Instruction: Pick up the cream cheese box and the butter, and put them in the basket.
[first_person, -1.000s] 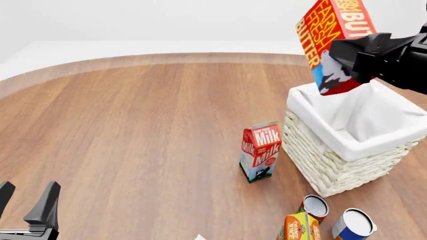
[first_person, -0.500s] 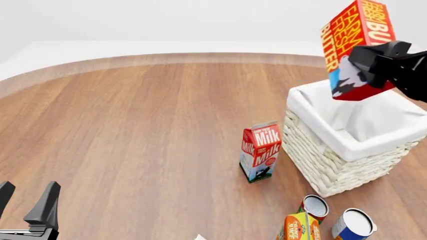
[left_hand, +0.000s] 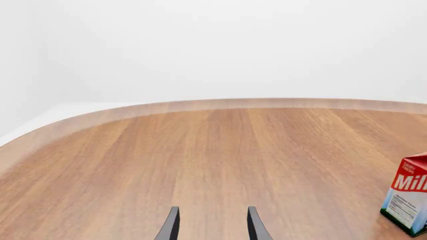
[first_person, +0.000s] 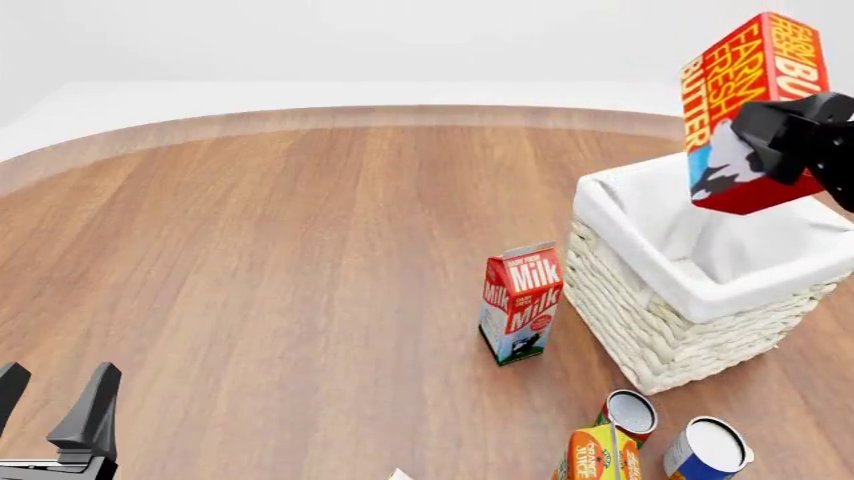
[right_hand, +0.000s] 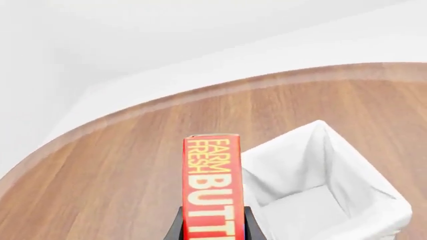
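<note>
Carried rightward since before, the butter (first_person: 751, 110) hangs pinched in the right hand (first_person: 801, 135) above the basket (first_person: 667, 330).

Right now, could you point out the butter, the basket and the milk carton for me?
butter (first_person: 747, 90): front view, on its red lettered face.
basket (first_person: 641, 320): front view, on its woven near wall.
milk carton (first_person: 523, 300): front view, on its front panel.

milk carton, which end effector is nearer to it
Left, narrowly. The left end effector sits at the near left table edge, well apart from the milk carton; the right end effector holds the butter above the basket.
</note>
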